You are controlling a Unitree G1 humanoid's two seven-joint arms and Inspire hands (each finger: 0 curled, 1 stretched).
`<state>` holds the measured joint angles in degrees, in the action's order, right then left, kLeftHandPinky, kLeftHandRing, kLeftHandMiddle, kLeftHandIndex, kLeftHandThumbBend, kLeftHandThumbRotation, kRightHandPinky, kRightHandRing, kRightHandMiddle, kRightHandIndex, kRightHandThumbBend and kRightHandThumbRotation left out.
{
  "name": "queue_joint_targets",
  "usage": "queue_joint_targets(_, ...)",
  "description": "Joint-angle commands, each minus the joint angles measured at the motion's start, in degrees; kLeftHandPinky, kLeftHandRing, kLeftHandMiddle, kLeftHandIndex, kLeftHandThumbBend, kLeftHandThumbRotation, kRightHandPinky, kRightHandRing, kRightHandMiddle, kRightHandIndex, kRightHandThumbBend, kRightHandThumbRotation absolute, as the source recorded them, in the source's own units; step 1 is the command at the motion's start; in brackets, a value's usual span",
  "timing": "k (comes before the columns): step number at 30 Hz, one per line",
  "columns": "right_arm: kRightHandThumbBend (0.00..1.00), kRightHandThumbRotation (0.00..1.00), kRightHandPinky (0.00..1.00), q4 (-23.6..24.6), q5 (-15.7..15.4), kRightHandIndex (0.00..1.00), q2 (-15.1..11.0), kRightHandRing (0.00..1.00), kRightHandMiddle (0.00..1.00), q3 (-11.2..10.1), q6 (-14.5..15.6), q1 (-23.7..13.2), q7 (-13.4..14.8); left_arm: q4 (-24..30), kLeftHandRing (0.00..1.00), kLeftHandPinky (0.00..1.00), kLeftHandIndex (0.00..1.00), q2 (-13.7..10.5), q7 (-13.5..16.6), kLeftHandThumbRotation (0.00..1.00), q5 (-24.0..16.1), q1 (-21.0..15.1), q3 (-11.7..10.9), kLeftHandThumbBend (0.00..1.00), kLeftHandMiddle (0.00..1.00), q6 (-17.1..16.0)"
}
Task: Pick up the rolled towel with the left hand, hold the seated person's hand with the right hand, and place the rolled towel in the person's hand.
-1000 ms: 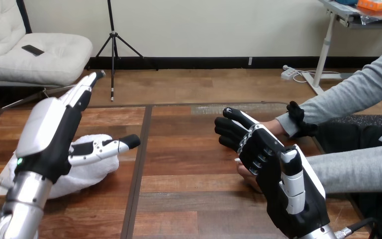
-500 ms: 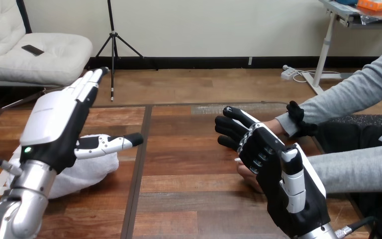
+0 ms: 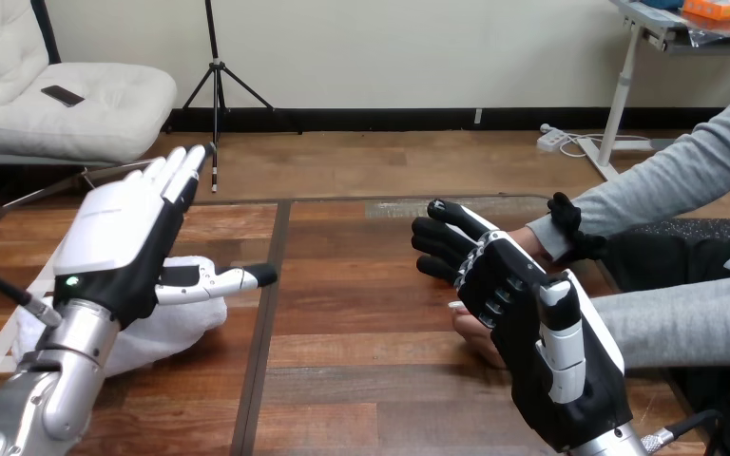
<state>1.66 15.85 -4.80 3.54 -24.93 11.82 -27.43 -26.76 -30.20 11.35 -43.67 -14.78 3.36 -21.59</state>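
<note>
Over the towel (image 3: 182,321) my left hand (image 3: 119,242) hovers, fingers straight and apart, so I should lower it and close around the roll's middle.

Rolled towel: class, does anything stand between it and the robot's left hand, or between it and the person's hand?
Nothing visible separates the open left hand from the rolled towel below it. Nothing stands on the table towards the person's hand, but the right hand covers that hand.

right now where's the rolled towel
In the head view the rolled towel lies on the left side of the table, partly hidden behind the open left hand raised over it, just left of the dark seam.
</note>
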Motion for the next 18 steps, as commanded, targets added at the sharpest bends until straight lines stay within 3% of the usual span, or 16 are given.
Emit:
queue_joint_targets(1,0.87,1.0,0.87,-0.2,0.7,0.86,0.4,0.87,0.85,-0.8,-1.8,-3.5,0.0,-2.3,0.94,0.92,0.96,-1.9,2.3,0.73,-0.7,-6.0,1.6,1.0,0.97,0.3)
queue_joint_targets(18,0.88,1.0,0.86,0.0,0.0,0.85,0.5,0.87,0.85,-0.9,-2.2,-3.5,1.1,-10.7,0.93,0.89,0.94,-2.9,4.5,0.66,-2.8,-11.9,6.6,1.0,0.95,2.0)
